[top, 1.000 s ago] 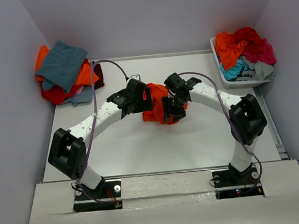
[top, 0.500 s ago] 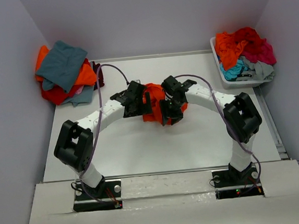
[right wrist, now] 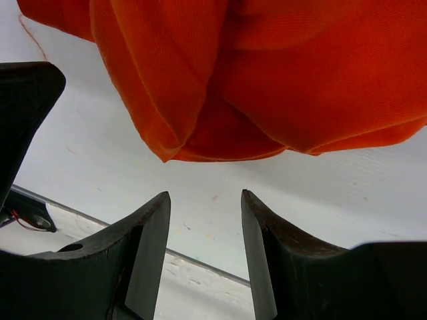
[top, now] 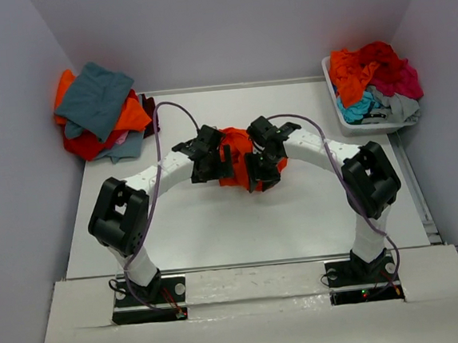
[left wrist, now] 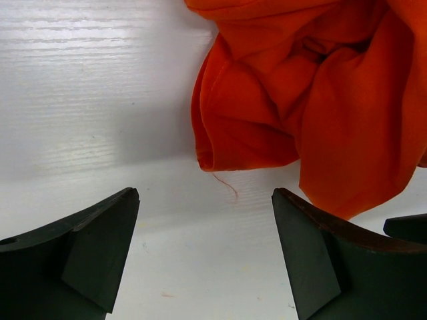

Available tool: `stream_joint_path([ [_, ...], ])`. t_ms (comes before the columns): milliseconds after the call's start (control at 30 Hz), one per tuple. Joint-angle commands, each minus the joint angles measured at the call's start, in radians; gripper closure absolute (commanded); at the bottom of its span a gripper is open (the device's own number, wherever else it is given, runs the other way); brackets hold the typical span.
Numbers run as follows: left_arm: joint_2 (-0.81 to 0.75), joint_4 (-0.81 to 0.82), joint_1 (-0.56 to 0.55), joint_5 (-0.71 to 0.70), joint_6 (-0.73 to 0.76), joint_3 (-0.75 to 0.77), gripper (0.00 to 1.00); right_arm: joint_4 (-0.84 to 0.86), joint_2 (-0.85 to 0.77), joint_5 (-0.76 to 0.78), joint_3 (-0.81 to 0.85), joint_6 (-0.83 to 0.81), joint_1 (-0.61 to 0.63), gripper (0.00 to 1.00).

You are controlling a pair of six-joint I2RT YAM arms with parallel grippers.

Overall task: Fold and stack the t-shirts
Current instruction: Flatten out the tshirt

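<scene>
- The orange t-shirt (top: pixel 240 158) sat crumpled near the middle of the tabletop (top: pixel 218 229), bunched into soft folds and nowhere near flat.
- The left hand (left wrist: pixel 205 197) was spread wide and empty, its tips just short of the shirt's near hem.
- The right hand (right wrist: pixel 205 197) was parted too, with bare tabletop between its fingers and the cloth just beyond them: nothing grasped.
- At the far left corner lay a pile of shirts (top: pixel 99 110), teal-grey on top of orange and red. That looked like the finished share, though stacked loosely.
- At the far right corner the bin (top: pixel 362 128) held a heap of shirts (top: pixel 373 74), all tangled.
- By the look of it, the job was only partway along: this shirt needed spreading and folding, and the heap was waiting.
</scene>
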Motion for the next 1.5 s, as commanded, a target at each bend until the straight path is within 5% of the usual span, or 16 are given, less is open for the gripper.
stream_joint_path([
  [0, 0.006, 0.017, 0.003, 0.033, 0.012, -0.006, 0.09, 0.035, -0.024, 0.020, -0.010, -0.003, 0.005, 0.48],
  [500, 0.097, 0.077, 0.021, 0.204, 0.012, 0.034, 0.15, 0.038, -0.080, 0.069, -0.057, -0.003, 0.005, 0.48],
  [1000, 0.084, 0.074, 0.021, 0.165, -0.020, 0.026, 0.33, 0.053, -0.101, 0.093, -0.111, 0.000, 0.005, 0.49],
  [1467, 0.124, 0.104, 0.049, 0.127, -0.012, 0.006, 0.37, 0.055, -0.095, 0.109, -0.111, 0.001, 0.005, 0.50],
])
